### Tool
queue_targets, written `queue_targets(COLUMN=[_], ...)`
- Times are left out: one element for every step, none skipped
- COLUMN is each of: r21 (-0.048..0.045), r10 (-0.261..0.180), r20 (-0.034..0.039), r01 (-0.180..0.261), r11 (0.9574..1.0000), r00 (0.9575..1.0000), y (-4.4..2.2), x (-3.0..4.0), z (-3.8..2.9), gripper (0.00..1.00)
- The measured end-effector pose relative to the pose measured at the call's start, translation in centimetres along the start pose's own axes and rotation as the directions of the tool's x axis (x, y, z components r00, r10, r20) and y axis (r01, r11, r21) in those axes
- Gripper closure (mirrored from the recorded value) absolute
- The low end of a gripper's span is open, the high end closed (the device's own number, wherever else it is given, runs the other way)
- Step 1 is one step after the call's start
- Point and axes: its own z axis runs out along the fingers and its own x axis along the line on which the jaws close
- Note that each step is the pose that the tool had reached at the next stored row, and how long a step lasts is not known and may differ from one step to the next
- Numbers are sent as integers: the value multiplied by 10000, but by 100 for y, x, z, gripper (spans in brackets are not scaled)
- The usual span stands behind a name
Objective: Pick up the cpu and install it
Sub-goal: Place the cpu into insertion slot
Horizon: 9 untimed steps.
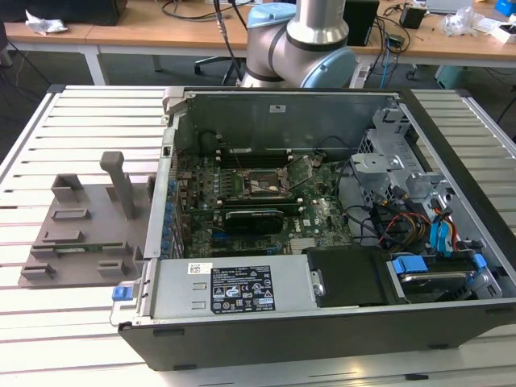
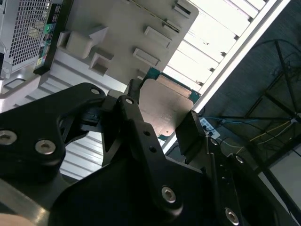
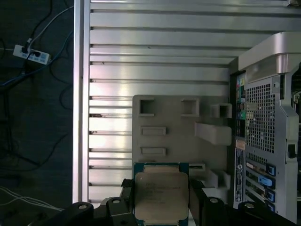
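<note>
The cpu [image 3: 161, 193], a flat square chip with a dull silver top and a green rim, sits between my gripper's [image 3: 161, 200] two black fingers [image 3: 126, 195]. The gripper is shut on its opposite edges. In the second wrist view the cpu [image 2: 162, 103] shows from its side, clamped by the gripper [image 2: 162, 117], well above the grey plastic tray [image 2: 122, 28]. The tray [image 3: 178, 122] lies on the slatted table beside the open computer case. In the exterior view the black socket frame [image 1: 262, 185] lies on the green motherboard inside the case [image 1: 322, 322].
The grey tray [image 1: 81, 226] with an upright post [image 1: 119, 181] stands at the exterior view's left of the case. The arm's base [image 1: 298, 40] rises behind the case. Cables and drive bays [image 1: 427, 234] fill the case's right side. The table edge [image 3: 77, 94] borders dark floor with cables.
</note>
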Motion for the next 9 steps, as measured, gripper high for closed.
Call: queue_targets(r21=[0, 1, 1, 0, 1, 0, 1, 1, 1], r10=[1, 0, 0, 1, 0, 0, 0, 0, 0], r20=[0, -1, -2, 0, 0, -1, -1, -2, -1], r01=[-1, 0, 0, -1, 0, 0, 0, 0, 0], r11=[10000, 10000, 10000, 10000, 10000, 10000, 10000, 10000, 10000], r00=[10000, 10000, 10000, 10000, 10000, 10000, 10000, 10000, 10000], y=[0, 0, -1, -1, -1, -1, -2, -2, -2], x=[0, 0, -1, -1, -1, -1, -1, -1, -2], z=[-22, -41, -66, -82, -110, -130, -159, -179, -207], gripper=[45, 45, 45, 45, 45, 45, 45, 45, 45])
